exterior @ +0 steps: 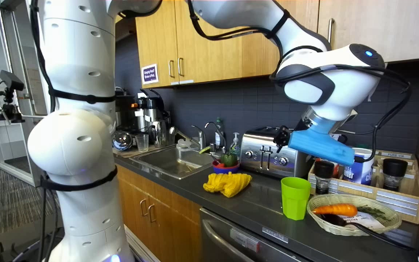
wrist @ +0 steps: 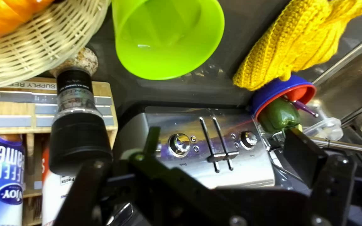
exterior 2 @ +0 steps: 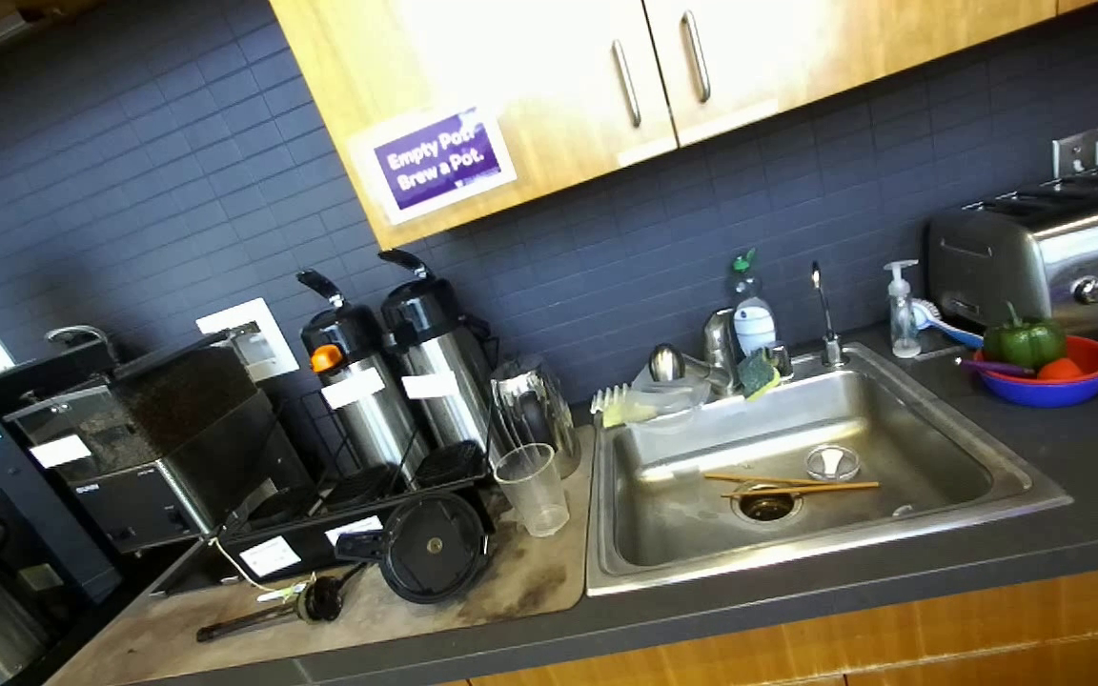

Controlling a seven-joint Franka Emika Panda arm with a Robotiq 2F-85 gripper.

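Note:
My gripper (wrist: 228, 142) stands open with nothing between its fingers (wrist: 305, 157). In an exterior view the gripper (exterior: 281, 138) hangs in the air by the steel toaster (exterior: 253, 154), at the left end of a blue-wrapped wrist mount (exterior: 322, 147). The toaster (wrist: 195, 164) shows between the jaws in the wrist view, apart from them as far as I can judge. A bright green cup (exterior: 295, 200) is on the counter below. Left of it lies a yellow knitted cloth (exterior: 227, 183). Beside the toaster sits a blue-and-red bowl (exterior 2: 1049, 391) holding a green pepper (exterior 2: 1026, 341) and a red item.
A wicker basket (exterior: 344, 232) holds a carrot (exterior: 336, 210) and a black spoon (exterior: 376, 235) that sticks out. Behind it stands a wooden organiser (exterior: 364, 193) with grinders and a creamer tub (exterior: 358, 171). Chopsticks (exterior 2: 825, 487) lie in the sink (exterior 2: 1006, 491). Cabinets (exterior: 209, 54) hang above.

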